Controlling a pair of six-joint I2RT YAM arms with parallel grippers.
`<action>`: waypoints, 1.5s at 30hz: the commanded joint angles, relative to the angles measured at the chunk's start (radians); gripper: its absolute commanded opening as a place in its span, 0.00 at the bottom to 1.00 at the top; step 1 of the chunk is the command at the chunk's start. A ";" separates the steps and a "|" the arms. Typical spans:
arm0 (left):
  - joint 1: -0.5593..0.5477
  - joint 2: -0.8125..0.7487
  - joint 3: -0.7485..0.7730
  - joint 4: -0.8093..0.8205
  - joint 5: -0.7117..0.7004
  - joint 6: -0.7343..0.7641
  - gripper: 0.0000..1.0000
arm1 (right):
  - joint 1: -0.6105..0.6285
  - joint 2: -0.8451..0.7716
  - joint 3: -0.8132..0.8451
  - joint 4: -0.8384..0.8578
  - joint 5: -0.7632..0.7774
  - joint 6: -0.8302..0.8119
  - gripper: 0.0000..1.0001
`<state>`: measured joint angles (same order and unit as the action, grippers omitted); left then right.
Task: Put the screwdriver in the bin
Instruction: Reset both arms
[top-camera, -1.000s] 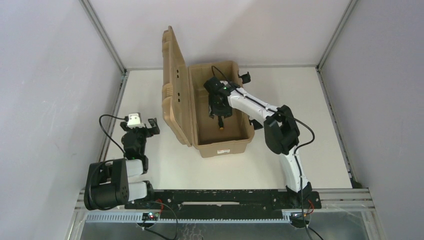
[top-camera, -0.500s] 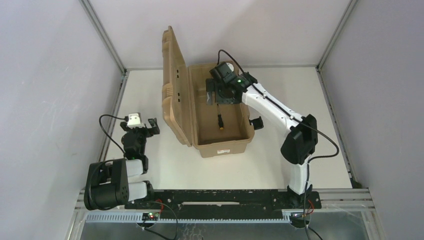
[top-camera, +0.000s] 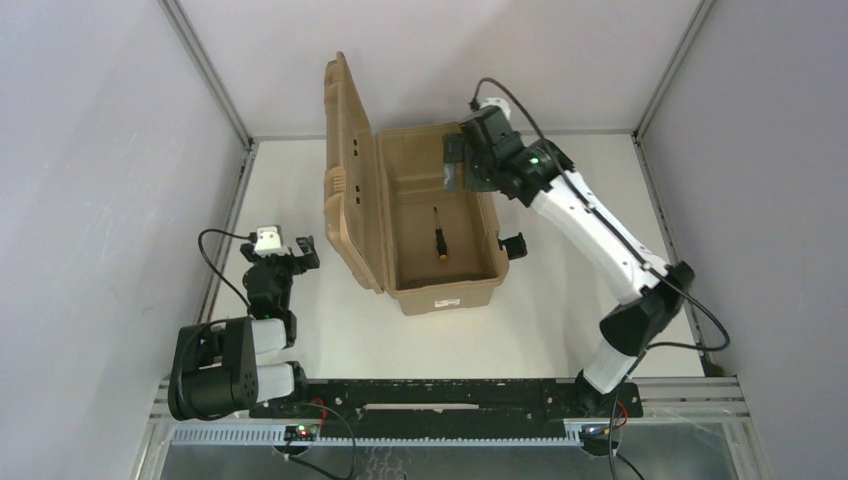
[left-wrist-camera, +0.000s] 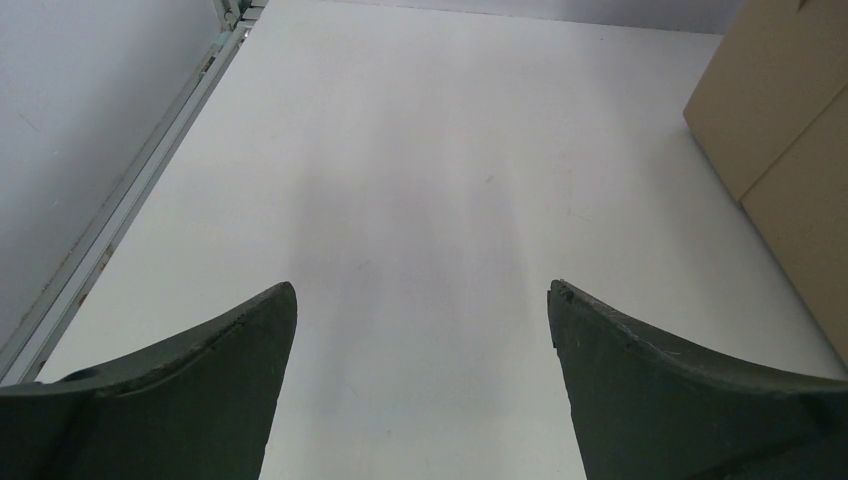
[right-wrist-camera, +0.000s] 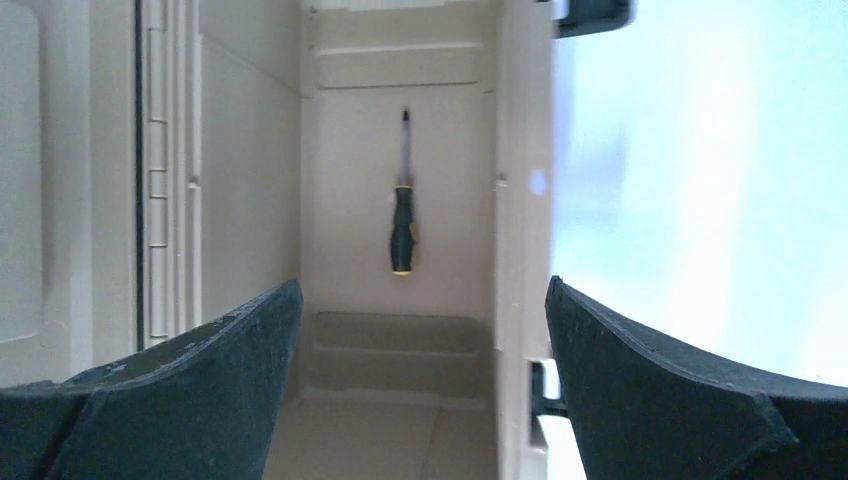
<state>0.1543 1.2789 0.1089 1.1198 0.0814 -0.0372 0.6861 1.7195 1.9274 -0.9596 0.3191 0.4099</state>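
Observation:
The screwdriver, black-handled with an orange-yellow butt, lies loose on the floor of the bin, a tan case with its lid standing open on the left. In the right wrist view the screwdriver lies along the floor of the bin, well beyond the fingertips. My right gripper hangs open and empty above the bin's far right end; its jaws stand wide apart. At the table's left, my left gripper rests open with nothing in it.
A black latch sticks out of the bin's right wall. A white label marks the near end wall. A tan side of the bin fills the left wrist view's right edge. Metal frame rails run along the table edges.
My right gripper drew back toward the bin's far right end. The screwdriver still lies on the bin floor. The left arm has not moved.

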 joint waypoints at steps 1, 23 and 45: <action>-0.006 -0.017 0.038 0.034 -0.005 -0.001 1.00 | -0.069 -0.151 -0.092 0.036 0.060 -0.054 1.00; -0.006 -0.017 0.040 0.034 -0.005 0.000 1.00 | -0.474 -0.474 -0.722 0.398 -0.080 -0.162 1.00; -0.007 -0.016 0.038 0.034 -0.005 -0.001 1.00 | -0.527 -0.422 -1.157 0.906 -0.241 -0.187 1.00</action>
<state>0.1543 1.2789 0.1089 1.1198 0.0814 -0.0372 0.1642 1.3041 0.7746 -0.1799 0.0937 0.2325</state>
